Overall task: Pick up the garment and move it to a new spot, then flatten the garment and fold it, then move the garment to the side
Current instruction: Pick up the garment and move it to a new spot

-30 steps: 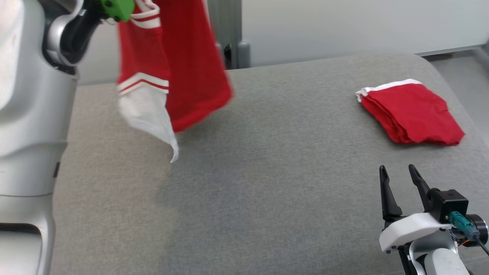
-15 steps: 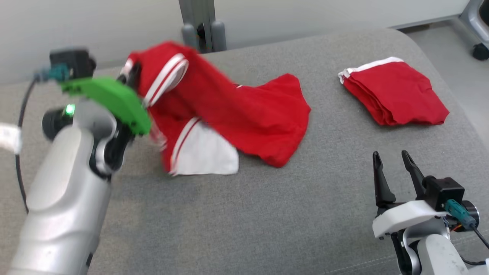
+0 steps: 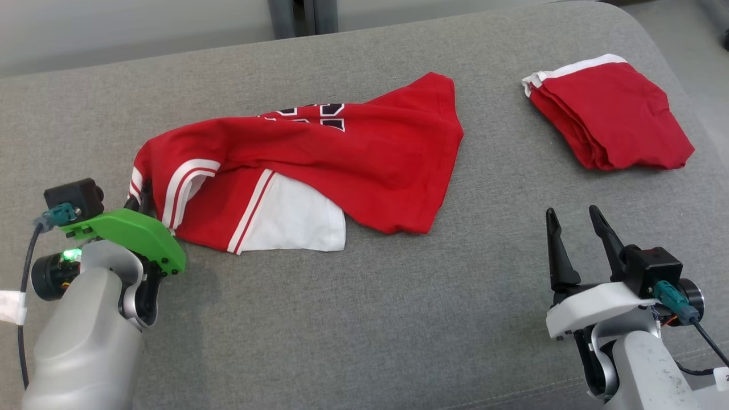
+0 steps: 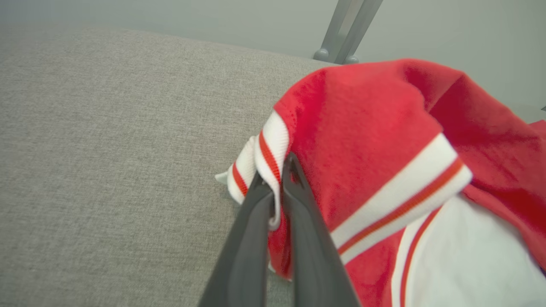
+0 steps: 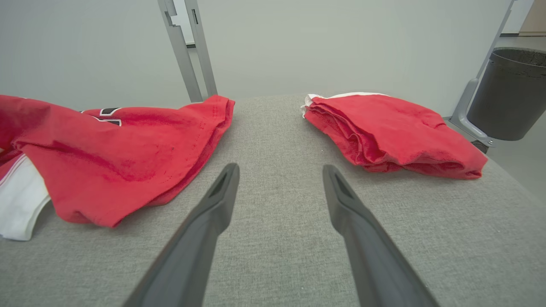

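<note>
Left end effector (image 4: 275,170) clamps garment (image 3: 353,154) by striped cuff (image 4: 273,145), long axis left-right.

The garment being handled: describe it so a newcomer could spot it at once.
On the wide grey cushion lie two red garments. The one meant is the crumpled jersey toward the left, its striped cuff pinched in the left tool. Unlike the folded garment at far right, it is unfolded, with a white panel and dark lettering.

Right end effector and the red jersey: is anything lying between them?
Nothing: bare grey cushion runs from the right end effector to the jersey, in the head and right wrist views.
</note>
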